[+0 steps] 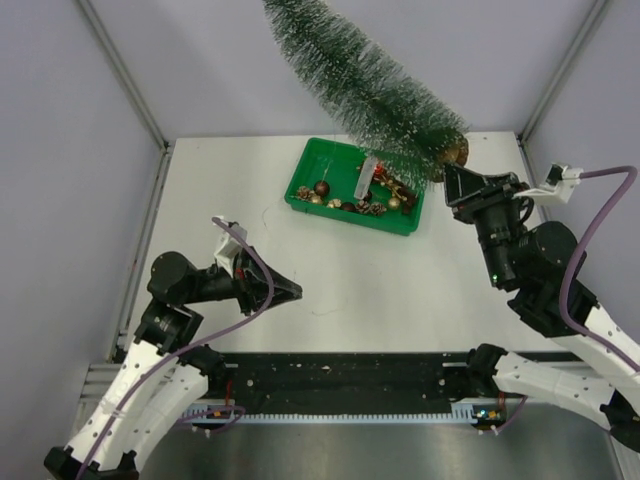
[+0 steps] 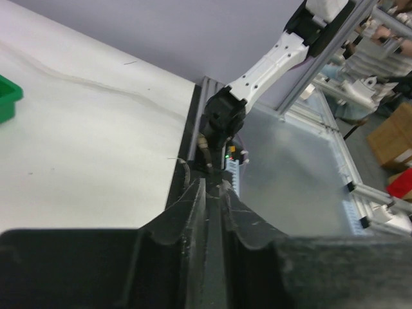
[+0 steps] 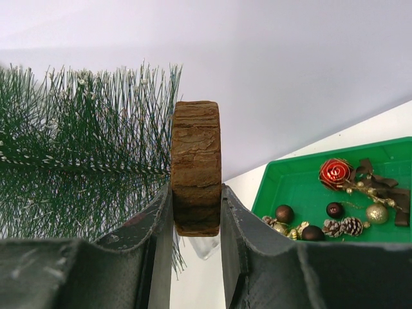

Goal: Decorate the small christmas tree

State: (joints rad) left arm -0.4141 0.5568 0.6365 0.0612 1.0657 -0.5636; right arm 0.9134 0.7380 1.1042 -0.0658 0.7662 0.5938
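Your right fingers (image 3: pixel 241 238) clamp the wooden disc base (image 3: pixel 196 167) of the small christmas tree (image 1: pixel 370 85) by its two flat faces and hold it in the air off the right end of the green tray (image 1: pixel 345 213). The tree is tilted. Its base sits beside the tray's far right corner, and its frosted bristles slant over the tray's far edge, with the tip out of shot beyond the tray's far left side. None of the tree touches the bench (image 1: pixel 350 290).

Inside the tray lie a red glitter ball (image 3: pixel 335 171), brown and gold baubles and some pine cones (image 3: pixel 344 226), spread mostly along its near side.

Your left fingers (image 2: pixel 183 232) hang over bare bench on the near side of the tray, left of it and well apart from it. They are drawn narrow, with only a slim dark slot between them. Nothing is pinched there.
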